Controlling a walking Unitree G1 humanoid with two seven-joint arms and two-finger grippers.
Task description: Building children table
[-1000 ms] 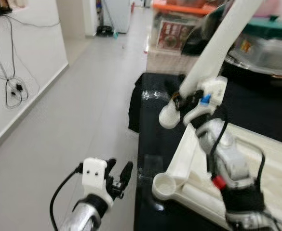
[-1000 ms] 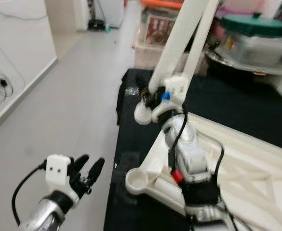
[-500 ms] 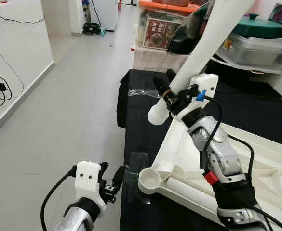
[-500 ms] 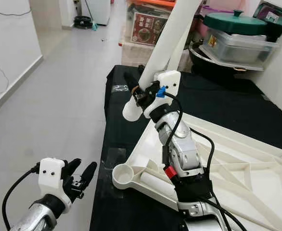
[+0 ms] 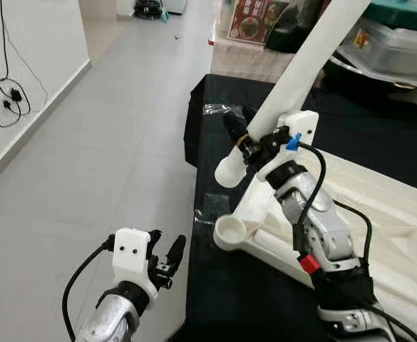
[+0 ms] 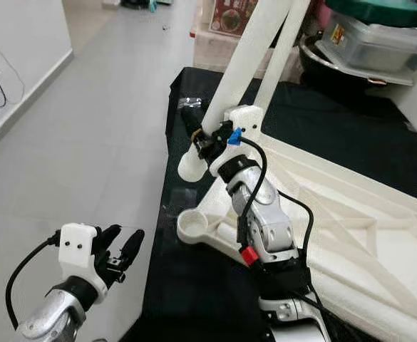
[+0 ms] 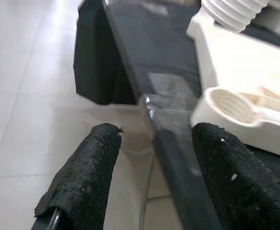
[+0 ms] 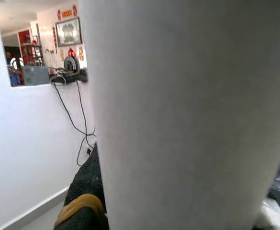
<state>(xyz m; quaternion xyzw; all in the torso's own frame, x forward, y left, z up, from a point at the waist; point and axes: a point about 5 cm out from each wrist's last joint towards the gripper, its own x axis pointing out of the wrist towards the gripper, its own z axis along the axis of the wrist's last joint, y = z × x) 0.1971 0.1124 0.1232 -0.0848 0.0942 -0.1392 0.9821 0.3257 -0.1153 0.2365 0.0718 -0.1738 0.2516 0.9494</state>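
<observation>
Your left gripper (image 5: pixel 167 258) hovers open over the grey tiled floor (image 5: pixel 87 157), beside the black-draped surface (image 6: pixel 194 285). Its wrist view reveals threads inside the tabletop's corner socket (image 7: pixel 231 106). Your right gripper (image 5: pixel 245 140) clamps the white table leg (image 5: pixel 304 68), tilted above that upturned tabletop (image 6: pixel 351 228). No writing is legible.

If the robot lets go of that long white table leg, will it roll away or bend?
The white table leg looks like a smooth round tube, so it would probably roll. It stays straight while the right gripper grips it near its lower end, so it is likely stiff. Being long and tilted, it would probably topple first.
</observation>
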